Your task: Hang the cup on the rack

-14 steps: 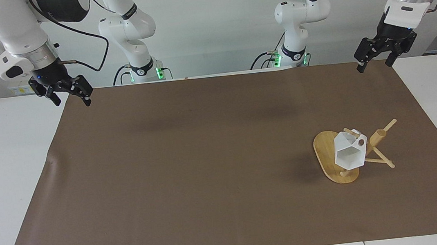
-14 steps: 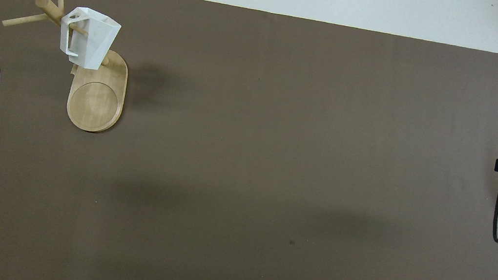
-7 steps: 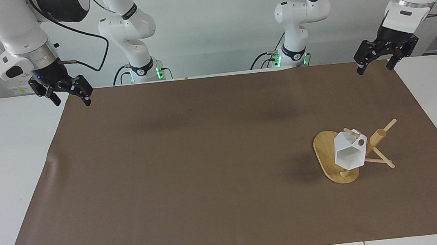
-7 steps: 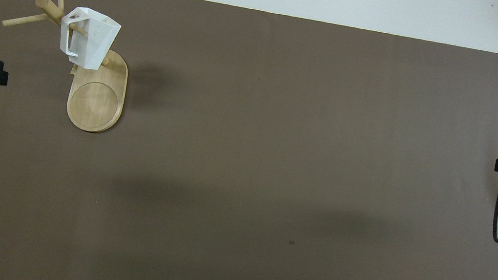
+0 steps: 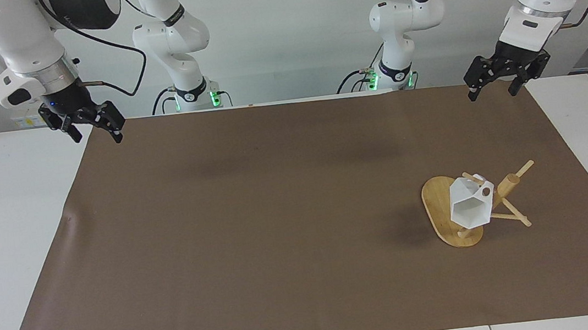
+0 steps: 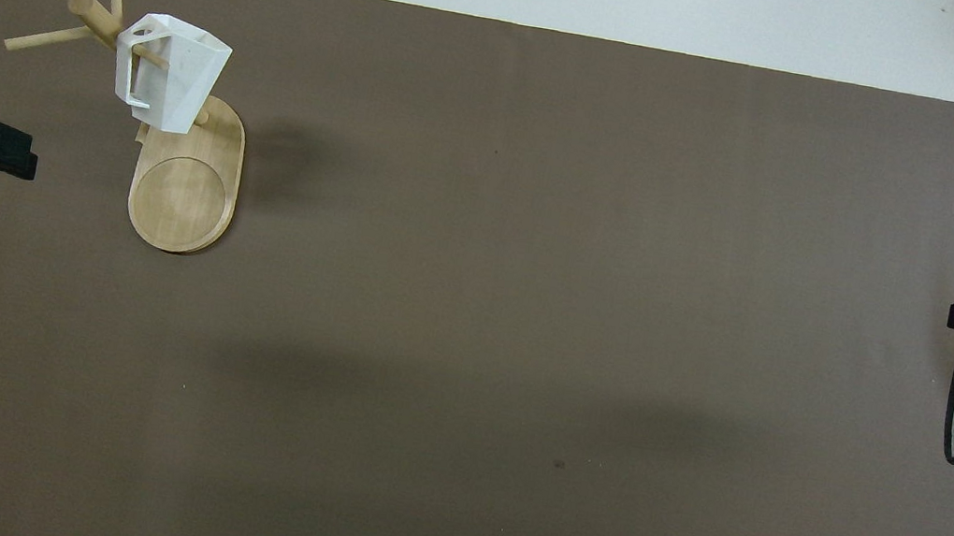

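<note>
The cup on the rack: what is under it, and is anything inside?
The cup hangs by its handle on a peg of the rack, above the oval base. Its visible interior looks empty; the base beneath is partly hidden.

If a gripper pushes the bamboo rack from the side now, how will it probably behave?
The rack would likely slide or tip rather than bend: its wooden post and pegs look stiff. The cup hangs on one peg, over the flat oval base, so its weight sits high and a push may topple the rack. The cup could also swing or slip off.
</note>
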Available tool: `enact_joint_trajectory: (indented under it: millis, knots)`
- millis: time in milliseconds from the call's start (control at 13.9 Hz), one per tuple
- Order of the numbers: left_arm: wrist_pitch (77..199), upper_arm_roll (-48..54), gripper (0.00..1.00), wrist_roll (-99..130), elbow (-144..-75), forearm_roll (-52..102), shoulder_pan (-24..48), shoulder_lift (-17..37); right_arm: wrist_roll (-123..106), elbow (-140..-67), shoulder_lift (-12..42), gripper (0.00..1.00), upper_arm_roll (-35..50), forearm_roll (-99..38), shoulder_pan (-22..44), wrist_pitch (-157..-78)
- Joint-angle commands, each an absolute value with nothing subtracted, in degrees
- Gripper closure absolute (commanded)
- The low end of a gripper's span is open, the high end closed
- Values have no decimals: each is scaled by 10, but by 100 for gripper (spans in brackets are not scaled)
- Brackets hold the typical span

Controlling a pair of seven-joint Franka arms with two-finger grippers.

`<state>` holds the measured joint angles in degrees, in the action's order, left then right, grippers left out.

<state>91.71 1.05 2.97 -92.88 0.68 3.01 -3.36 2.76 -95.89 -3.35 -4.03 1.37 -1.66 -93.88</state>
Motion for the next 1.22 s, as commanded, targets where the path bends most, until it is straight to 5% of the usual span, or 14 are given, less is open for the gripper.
enact_joint_trajectory:
  millis: [0, 1149]
  knots:
    - [910, 5, 0, 29, -933, -3, 38, -43, 21, -970, -46, 0, -38, 4, -20, -934]
    - [897, 8, 0, 25, -932, 1, 34, -49, 21, -970, -46, 0, -38, 4, -20, -934]
